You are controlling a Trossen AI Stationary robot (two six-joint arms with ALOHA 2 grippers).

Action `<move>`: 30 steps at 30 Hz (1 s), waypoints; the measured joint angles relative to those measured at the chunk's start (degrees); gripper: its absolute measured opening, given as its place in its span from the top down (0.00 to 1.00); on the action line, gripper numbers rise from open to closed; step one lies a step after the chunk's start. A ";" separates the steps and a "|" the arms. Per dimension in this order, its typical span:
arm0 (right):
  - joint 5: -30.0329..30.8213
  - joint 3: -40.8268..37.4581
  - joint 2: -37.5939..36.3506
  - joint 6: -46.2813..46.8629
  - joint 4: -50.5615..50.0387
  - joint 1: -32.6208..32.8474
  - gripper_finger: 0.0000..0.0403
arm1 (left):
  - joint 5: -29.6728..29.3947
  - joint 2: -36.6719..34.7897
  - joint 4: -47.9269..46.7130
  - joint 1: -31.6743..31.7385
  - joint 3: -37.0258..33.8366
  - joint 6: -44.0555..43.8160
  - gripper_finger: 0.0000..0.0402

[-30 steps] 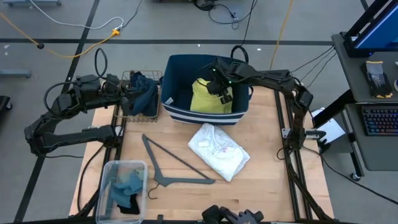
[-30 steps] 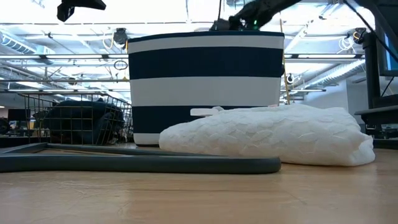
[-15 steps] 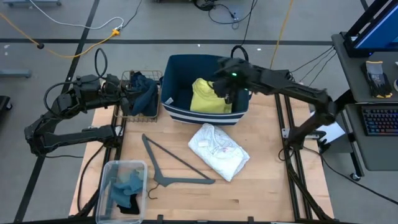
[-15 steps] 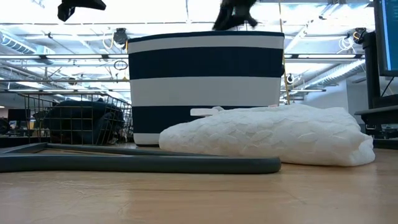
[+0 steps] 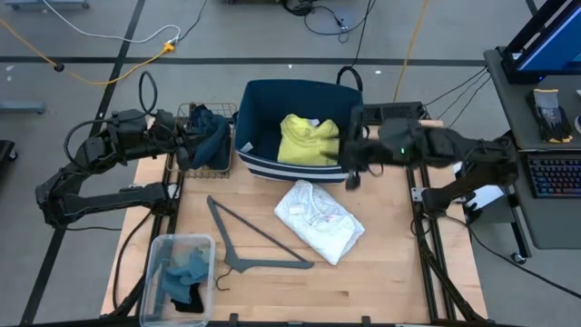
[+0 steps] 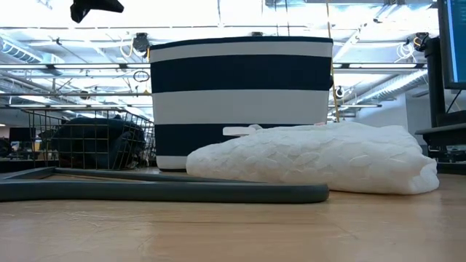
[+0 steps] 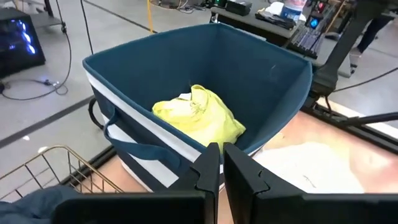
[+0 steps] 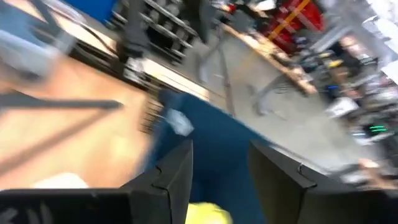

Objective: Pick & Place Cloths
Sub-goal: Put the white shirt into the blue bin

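Observation:
A yellow cloth [image 5: 307, 141] lies crumpled on the floor of the navy-and-white striped bin [image 5: 263, 162], also in the left wrist view [image 7: 199, 118]. A white cloth [image 5: 319, 219] lies flat on the table just near of the bin [image 6: 313, 164]. A navy cloth [image 5: 211, 134] sits in the wire basket [image 5: 193, 113]. Teal and black cloths [image 5: 184, 275] lie in a clear tub. My right gripper [image 5: 350, 171] hangs open beside the bin's right near corner [image 8: 221, 168]. My left gripper [image 7: 221, 165] is shut over the wire basket [image 5: 186, 145], empty.
A grey plastic hanger [image 5: 257, 243] lies on the table left of the white cloth [image 6: 167, 191]. The clear tub [image 5: 154, 272] stands at the near left corner. Bare wood shows along the near edge and near right. A desk with a keyboard [image 5: 554, 177] stands beyond the right edge.
My right gripper has drawn back from above the yellow cloth inside the bin, moving toward the table's right edge and a little toward the near edge, and is now outside the bin. The yellow cloth has stayed in the bin, lower and more spread out.

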 joint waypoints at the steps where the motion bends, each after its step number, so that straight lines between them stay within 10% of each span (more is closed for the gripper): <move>1: 0.04 0.00 0.20 2.28 -0.20 1.87 0.64 | 0.01 -0.03 0.02 0.01 -0.22 0.34 0.95; 18: 11.83 0.00 8.71 37.69 -11.39 22.09 0.64 | 0.05 -0.04 -0.06 -0.01 -4.59 1.49 0.95; 30: 8.58 0.00 11.47 68.96 -25.99 24.51 0.64 | 4.04 -0.04 0.31 -0.03 -4.59 3.54 0.95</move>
